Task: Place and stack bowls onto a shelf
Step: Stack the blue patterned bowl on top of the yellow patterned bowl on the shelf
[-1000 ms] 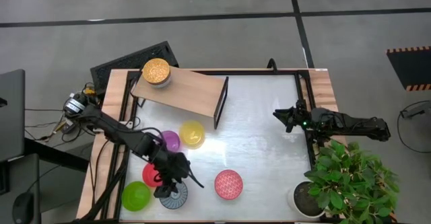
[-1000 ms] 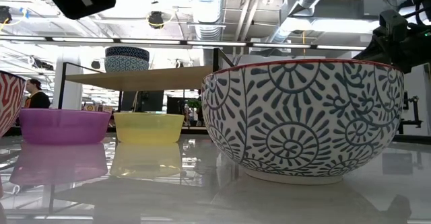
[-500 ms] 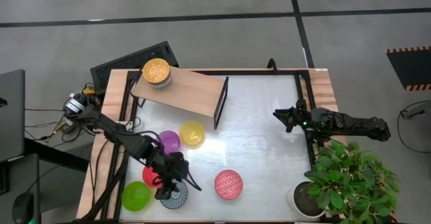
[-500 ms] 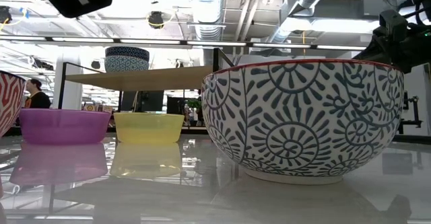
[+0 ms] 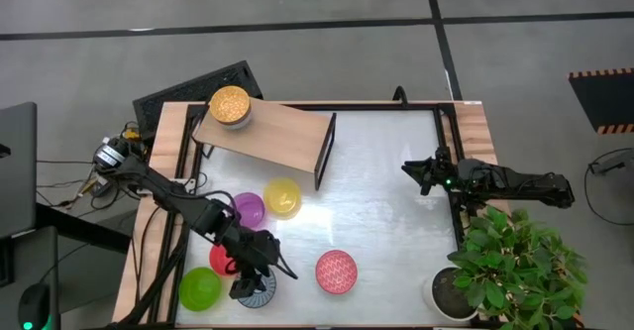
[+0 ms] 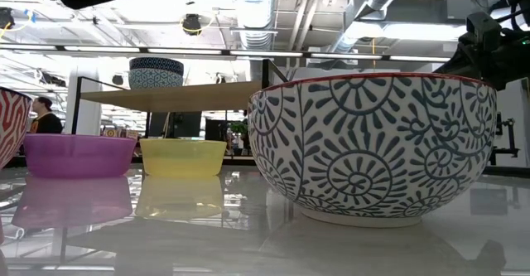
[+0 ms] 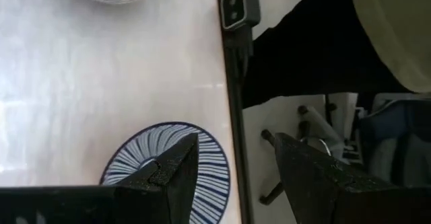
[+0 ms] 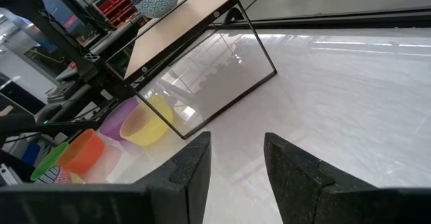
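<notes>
The blue-grey radial bowl (image 5: 256, 290) sits on its base near the table's near edge. In the low view only its red-and-white outer wall (image 6: 8, 135) shows. My left gripper (image 5: 262, 269) hangs over it, open (image 7: 236, 140). One finger is above the bowl's inside (image 7: 168, 173) and the other is beyond its rim, over the table's edge. The shelf (image 5: 267, 132) carries the gold-orange bowl (image 5: 230, 105). The purple (image 5: 248, 208), yellow (image 5: 282, 197), red (image 5: 222, 259), green (image 5: 199, 288) and pink-red (image 5: 336, 272) bowls stand on the table. My right gripper (image 5: 411, 168) waits open at the right edge.
A potted plant (image 5: 505, 266) stands at the near right corner. The low-view camera (image 7: 239, 5) is fixed to the table's near edge, close to the pink-red bowl. Bare tabletop (image 5: 386, 221) lies between the shelf's dark end panel (image 5: 325, 152) and the right arm.
My left gripper has crept a little toward the table's near edge, farther over the blue-grey bowl. The bowls and the right arm have kept still.
</notes>
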`<control>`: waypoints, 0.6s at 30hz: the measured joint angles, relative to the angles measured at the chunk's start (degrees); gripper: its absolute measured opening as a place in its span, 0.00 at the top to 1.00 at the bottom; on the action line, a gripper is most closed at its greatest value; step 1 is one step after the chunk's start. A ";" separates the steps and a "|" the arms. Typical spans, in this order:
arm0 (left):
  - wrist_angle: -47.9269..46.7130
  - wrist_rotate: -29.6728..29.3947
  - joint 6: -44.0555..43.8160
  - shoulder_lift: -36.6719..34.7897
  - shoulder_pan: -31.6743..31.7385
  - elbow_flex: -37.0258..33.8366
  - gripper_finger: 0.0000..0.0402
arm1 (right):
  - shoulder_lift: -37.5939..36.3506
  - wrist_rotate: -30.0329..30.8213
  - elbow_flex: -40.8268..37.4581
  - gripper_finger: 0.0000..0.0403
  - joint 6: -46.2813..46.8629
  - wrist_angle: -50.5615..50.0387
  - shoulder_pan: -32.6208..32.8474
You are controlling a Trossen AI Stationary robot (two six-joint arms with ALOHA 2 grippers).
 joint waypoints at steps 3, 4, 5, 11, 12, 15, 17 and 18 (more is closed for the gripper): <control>0.58 0.58 0.00 0.00 -0.17 0.00 0.56 | 0.00 0.00 0.00 0.59 0.01 0.00 -0.01; 0.56 0.58 0.05 0.00 -0.27 0.00 0.56 | 0.00 0.00 0.00 0.59 0.01 0.00 -0.01; 0.58 0.60 0.50 0.00 -0.38 0.00 0.56 | 0.00 0.00 0.00 0.59 0.02 0.00 0.01; 0.48 0.40 7.03 0.00 -1.15 0.00 0.56 | 0.00 0.00 0.00 0.59 0.02 0.00 0.01; 0.38 0.01 7.98 0.00 -1.23 0.00 0.56 | 0.00 0.00 0.00 0.59 0.02 0.00 0.01; 0.33 -1.74 10.18 0.00 -1.29 0.00 0.56 | 0.00 0.00 0.00 0.59 0.04 0.00 0.00; 0.21 -2.82 11.49 0.00 -1.25 0.00 0.56 | 0.00 0.00 0.00 0.59 0.04 0.00 0.00; 0.15 -3.38 12.22 0.00 -1.25 0.00 0.56 | 0.00 0.00 -0.01 0.59 0.04 0.00 0.00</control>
